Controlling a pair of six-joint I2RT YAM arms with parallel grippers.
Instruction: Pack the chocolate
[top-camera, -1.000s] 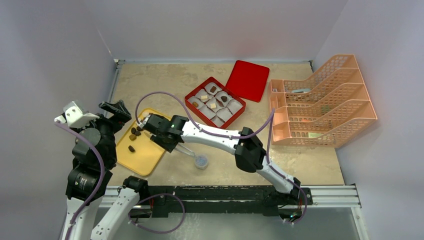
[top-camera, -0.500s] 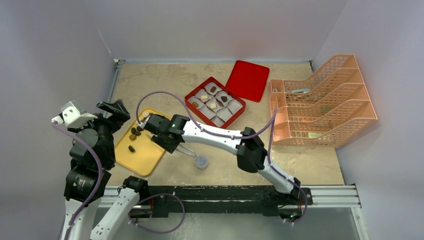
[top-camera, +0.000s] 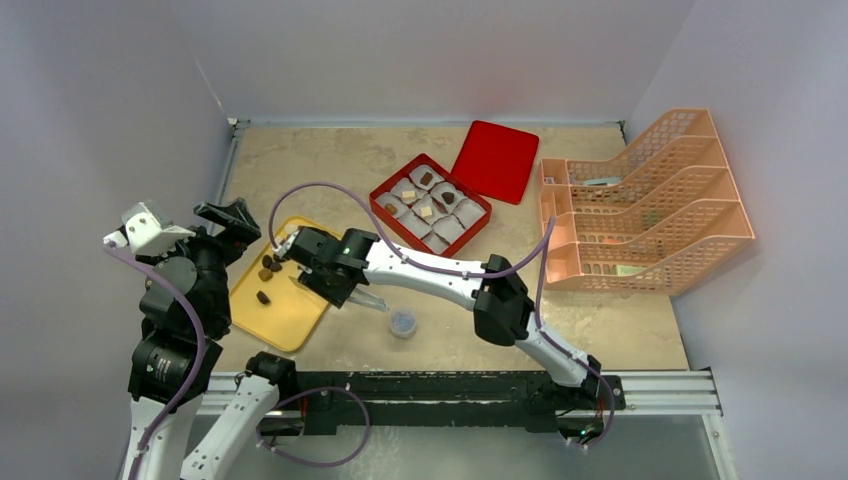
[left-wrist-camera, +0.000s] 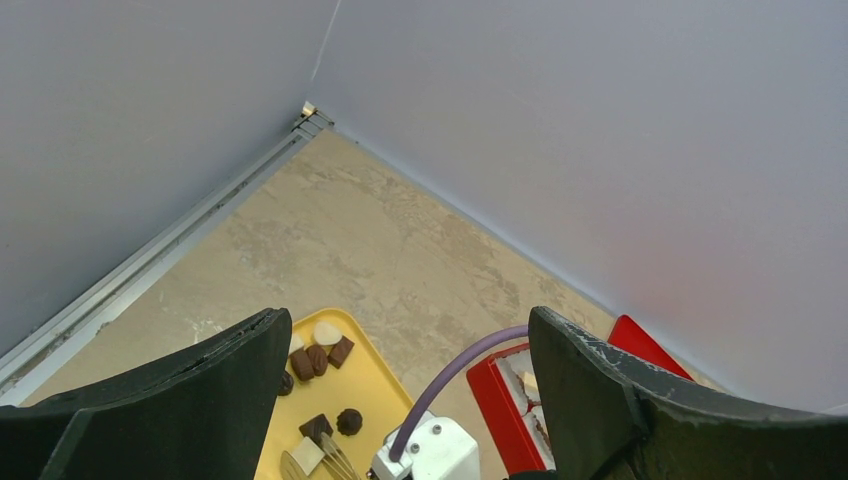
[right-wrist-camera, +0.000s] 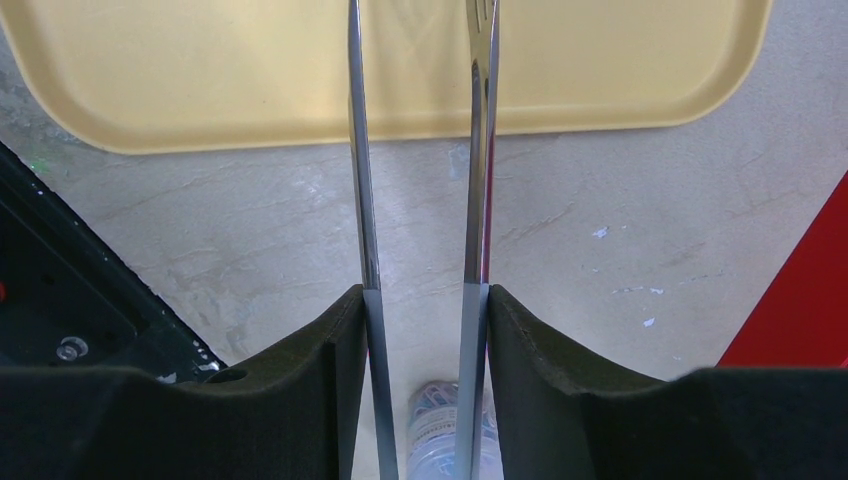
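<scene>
Saw a flat yellow plastic tray (top-camera: 290, 312) near the left edge of the tabletop (top-camera: 340, 160). Found the chocolate (top-camera: 263, 297) there: small dark brown lumps and a pale one or two, loose on the far half of the tray. Spotted more lumps in a square red box (top-camera: 462, 182) out toward the middle of the far edge, each sitting in a white paper cup liner (top-camera: 450, 229). Saw a flat red lid (top-camera: 496, 160) just beside the box, on its far right side. Noted a peach plastic file rack (top-camera: 650, 210) along the right edge. Noted also a small round grey-blue cap (top-camera: 402, 322) closer to the near edge, just right of the tray's near corner.

Found the right gripper (right-wrist-camera: 425, 300) low by the tray's right edge, its fingers pinching long thin metal tweezers (right-wrist-camera: 357, 150) — blades a little apart, pointing out over the tray. Could not tell whether the tips touched any lump. Saw the left gripper (left-wrist-camera: 408, 320) high up near the left edge, fingers spread wide — holding nothing.
</scene>
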